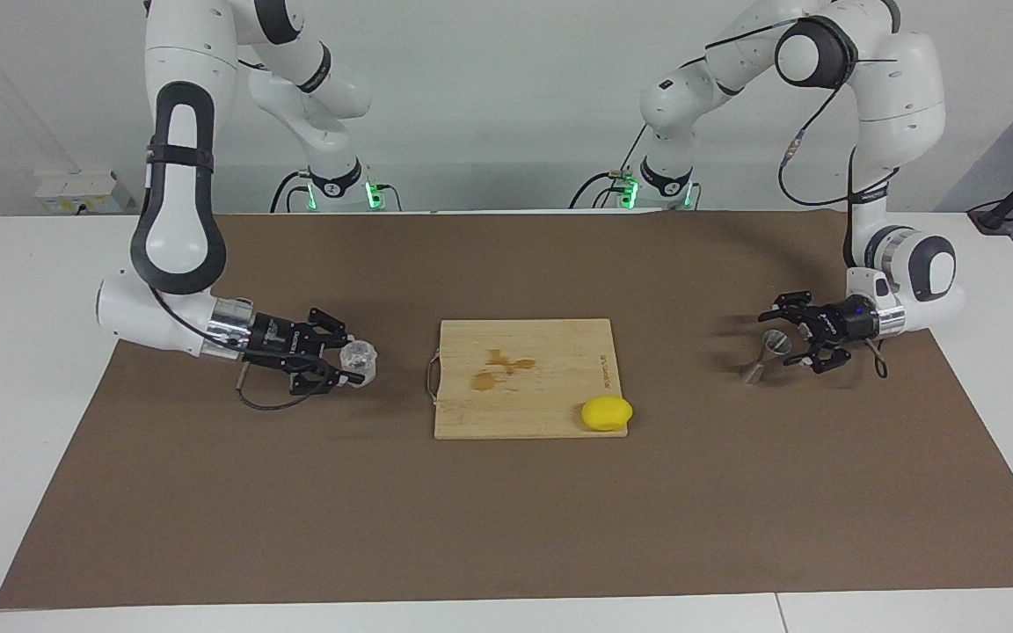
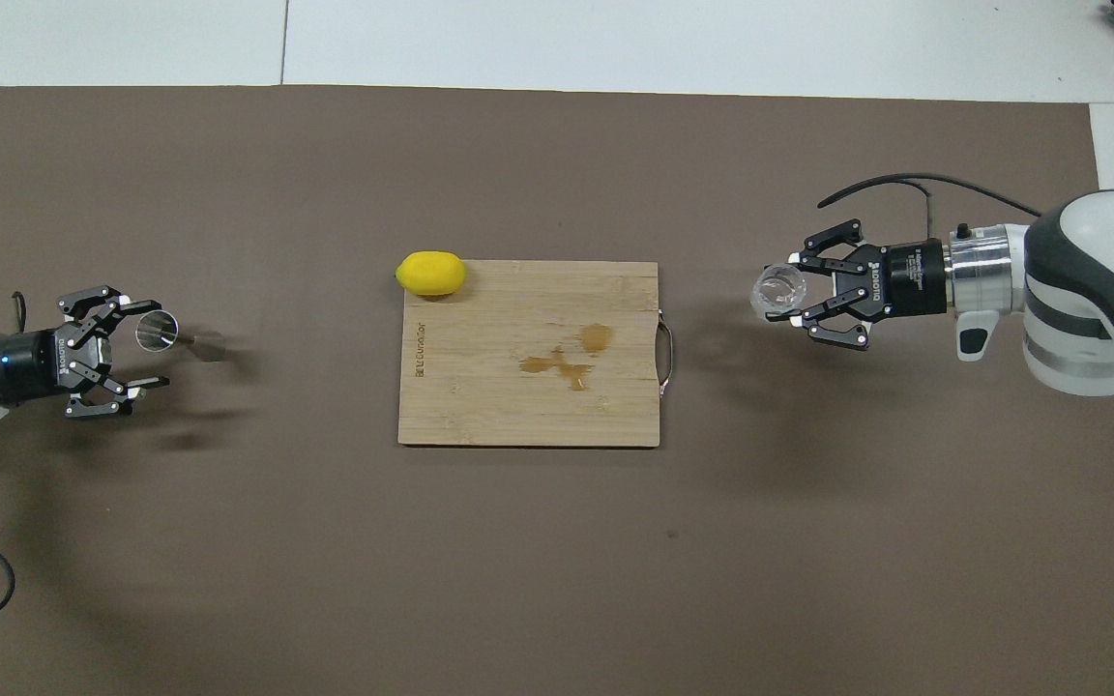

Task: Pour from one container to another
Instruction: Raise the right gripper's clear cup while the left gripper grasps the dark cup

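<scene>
The clear glass cup (image 1: 359, 359) is low over the brown mat toward the right arm's end of the table. My right gripper (image 1: 350, 359) lies level and is shut on it, one finger on each side. It also shows in the overhead view, the cup (image 2: 779, 290) sitting at the right gripper's (image 2: 797, 289) tips. The silver hourglass jigger (image 1: 764, 356) stands on the mat toward the left arm's end. My left gripper (image 1: 786, 339) is open and level, with its fingers on either side of the jigger's top cone (image 2: 157, 331). The left gripper (image 2: 151, 345) does not grip it.
A wooden cutting board (image 1: 524, 413) with a metal handle and brown stains lies mid-table. A yellow lemon (image 1: 607, 413) rests at its corner farthest from the robots, on the left arm's side. The brown mat (image 1: 506, 527) covers most of the table.
</scene>
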{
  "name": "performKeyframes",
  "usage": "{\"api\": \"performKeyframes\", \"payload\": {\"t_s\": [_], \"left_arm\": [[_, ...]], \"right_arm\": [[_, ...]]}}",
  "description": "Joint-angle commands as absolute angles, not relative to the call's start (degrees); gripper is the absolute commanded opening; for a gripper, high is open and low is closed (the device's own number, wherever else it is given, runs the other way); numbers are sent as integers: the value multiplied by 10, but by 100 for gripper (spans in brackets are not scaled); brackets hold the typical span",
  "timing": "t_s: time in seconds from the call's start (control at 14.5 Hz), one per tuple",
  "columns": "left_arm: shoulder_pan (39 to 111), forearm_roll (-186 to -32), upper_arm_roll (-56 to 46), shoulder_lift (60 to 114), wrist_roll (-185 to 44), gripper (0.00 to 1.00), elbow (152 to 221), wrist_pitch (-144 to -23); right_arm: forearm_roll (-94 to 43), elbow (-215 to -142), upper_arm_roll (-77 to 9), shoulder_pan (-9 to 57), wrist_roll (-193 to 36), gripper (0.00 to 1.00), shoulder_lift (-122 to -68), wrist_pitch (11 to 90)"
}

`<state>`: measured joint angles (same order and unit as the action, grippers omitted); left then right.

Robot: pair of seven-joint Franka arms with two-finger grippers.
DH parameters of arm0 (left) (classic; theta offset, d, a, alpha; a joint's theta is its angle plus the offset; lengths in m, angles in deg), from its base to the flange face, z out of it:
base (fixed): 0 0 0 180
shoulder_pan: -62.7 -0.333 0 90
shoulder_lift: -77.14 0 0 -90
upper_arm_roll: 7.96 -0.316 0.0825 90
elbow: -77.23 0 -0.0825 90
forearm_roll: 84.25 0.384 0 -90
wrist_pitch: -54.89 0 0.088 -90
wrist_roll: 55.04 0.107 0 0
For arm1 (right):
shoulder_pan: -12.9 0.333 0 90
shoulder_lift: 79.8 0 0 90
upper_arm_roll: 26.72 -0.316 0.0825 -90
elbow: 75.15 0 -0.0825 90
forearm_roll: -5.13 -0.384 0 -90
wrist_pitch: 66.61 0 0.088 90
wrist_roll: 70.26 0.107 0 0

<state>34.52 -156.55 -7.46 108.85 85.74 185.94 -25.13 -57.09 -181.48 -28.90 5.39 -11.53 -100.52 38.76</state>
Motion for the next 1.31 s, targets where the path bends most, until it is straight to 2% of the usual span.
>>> {"api": "performKeyframes", "payload": {"t_s": [0.0,0.14,0.28,0.48,0.62,0.76,1.25], "left_arm": [[358,-1585,-78,1068,872,96,1888,-266],[358,-1586,-78,1065,872,95,1892,-266],[359,-1586,-79,1065,872,89,1891,-266],[358,-1585,-79,1065,872,69,1891,-268],[358,-1586,-79,1065,873,51,1891,-268],[358,-1586,-79,1065,873,42,1891,-269],[390,-1614,-76,1053,851,40,1880,-268]], "right_arm": [[-557,-1824,-291,53,-89,0,-991,400],[-556,-1824,-291,53,-88,0,-989,399],[-555,-1824,-291,53,-87,0,-988,400],[-555,-1823,-292,55,-85,0,-984,400],[-555,-1822,-292,55,-67,0,-977,400],[-566,-1819,-293,56,-47,0,-972,403],[-646,-1821,-298,55,-63,0,-965,395]]}}
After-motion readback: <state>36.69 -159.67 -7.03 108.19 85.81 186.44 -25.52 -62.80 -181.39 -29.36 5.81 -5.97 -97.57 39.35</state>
